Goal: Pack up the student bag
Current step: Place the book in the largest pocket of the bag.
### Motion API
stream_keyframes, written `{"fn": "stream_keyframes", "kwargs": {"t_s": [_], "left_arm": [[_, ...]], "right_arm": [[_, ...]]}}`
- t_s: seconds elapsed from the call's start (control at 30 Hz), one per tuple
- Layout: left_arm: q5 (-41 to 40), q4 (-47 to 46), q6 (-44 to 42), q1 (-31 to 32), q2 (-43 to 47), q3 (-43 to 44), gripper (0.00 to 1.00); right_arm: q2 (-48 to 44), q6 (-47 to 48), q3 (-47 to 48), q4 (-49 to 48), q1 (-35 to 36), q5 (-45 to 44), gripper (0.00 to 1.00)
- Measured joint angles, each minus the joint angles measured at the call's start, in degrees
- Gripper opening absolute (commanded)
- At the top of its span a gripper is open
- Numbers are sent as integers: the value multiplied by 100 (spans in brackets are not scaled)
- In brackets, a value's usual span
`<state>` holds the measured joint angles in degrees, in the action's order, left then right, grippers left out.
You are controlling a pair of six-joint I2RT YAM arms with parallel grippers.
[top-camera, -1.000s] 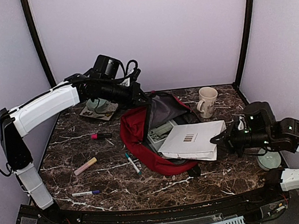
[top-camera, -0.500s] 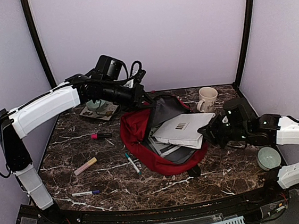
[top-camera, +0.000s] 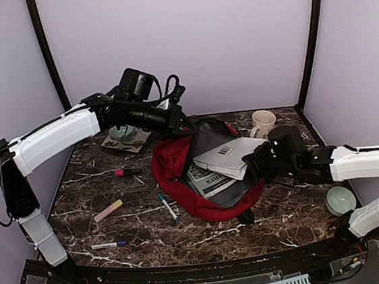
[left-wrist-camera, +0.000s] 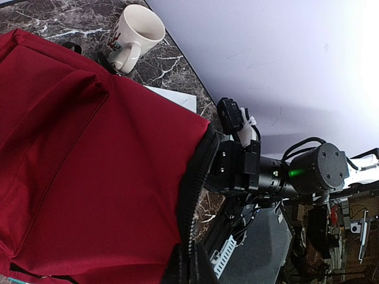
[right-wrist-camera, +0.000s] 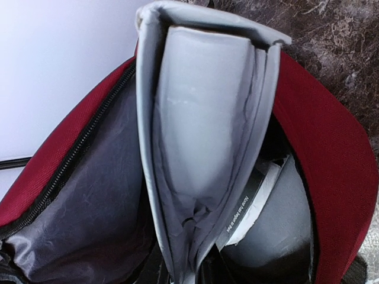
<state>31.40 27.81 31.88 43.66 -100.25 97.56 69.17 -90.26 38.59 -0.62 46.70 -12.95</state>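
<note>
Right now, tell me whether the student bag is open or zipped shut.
Open. The student bag gapes, its edge lifted by the left gripper, grey lining showing; the right gripper holds a white book partway inside.

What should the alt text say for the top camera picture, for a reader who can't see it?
A red student bag lies open on a dark marble table, the left hand holding its top edge up while the right hand holds a white book partly inside the opening. Several pens lie to its left; a cream mug stands at the back right.
</note>
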Motion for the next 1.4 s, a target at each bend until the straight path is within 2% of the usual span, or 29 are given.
{"fn": "stream_keyframes", "kwargs": {"t_s": [0.53,0.63,0.7,0.8,1.1,1.23,1.4], "left_arm": [[66,-271,9,0,96,-214,0],[55,-289,9,0,116,-216,0],[55,-291,11,0,122,-216,0],[44,-289,17,0,153,-245,0],[-105,-275,20,0,262,-286,0],[-188,-258,13,0,295,-293,0],[-249,-238,7,-2,297,-326,0]], "right_arm": [[1139,-46,798,-326,127,-299,0],[1322,-46,988,-332,151,-319,4],[1419,-46,1069,-348,166,-317,12],[1521,-48,1137,-376,170,-273,34],[1687,275,1539,-352,201,286,71],[1639,424,1539,-256,203,498,99],[1233,444,1517,90,203,562,100]]}}
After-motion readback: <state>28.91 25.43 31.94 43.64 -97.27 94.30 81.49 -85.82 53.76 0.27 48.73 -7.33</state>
